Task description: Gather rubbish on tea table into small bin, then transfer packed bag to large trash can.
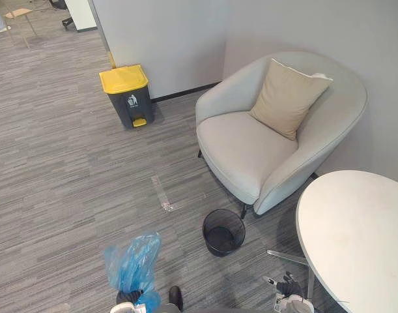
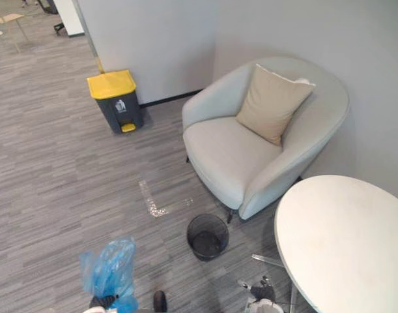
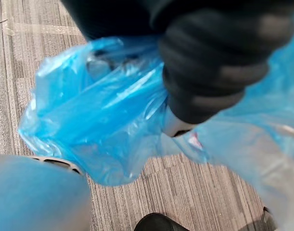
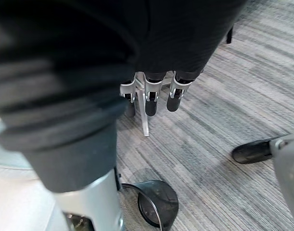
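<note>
Our left hand [image 3: 209,72] carries the blue bag [image 3: 98,110] clear of the floor, its fingers closed on it. Our right hand [image 4: 151,96] hangs slack and empty. The small bin [image 1: 223,231] stands unlined and the surface [image 1: 355,228] bare, so we judge that only the trip to the large trash can [image 1: 128,94], well apart, is left.

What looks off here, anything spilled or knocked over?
Nothing spilled or tipped. The small bin stands upright with no liner; the blue bag is up at the left hand. The large trash can has its lid shut. Only oddity: an L-shaped strip of pale tape stuck on the carpet.
</note>
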